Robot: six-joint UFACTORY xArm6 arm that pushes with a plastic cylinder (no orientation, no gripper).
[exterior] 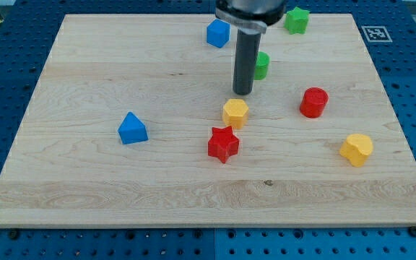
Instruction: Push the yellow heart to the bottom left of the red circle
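The yellow heart [357, 149] lies at the view's right, lower than and to the right of the red circle [313, 102]. My tip [243, 92] is down on the board near the middle, just above a yellow hexagon [235, 113] and well to the left of the red circle. The tip is far from the yellow heart and touches no block.
A red star [223, 144] lies below the yellow hexagon. A green block [261, 66] sits partly behind the rod. A blue block [218, 33] and a green star [297, 20] lie near the view's top. A blue triangle block [132, 129] lies at the left.
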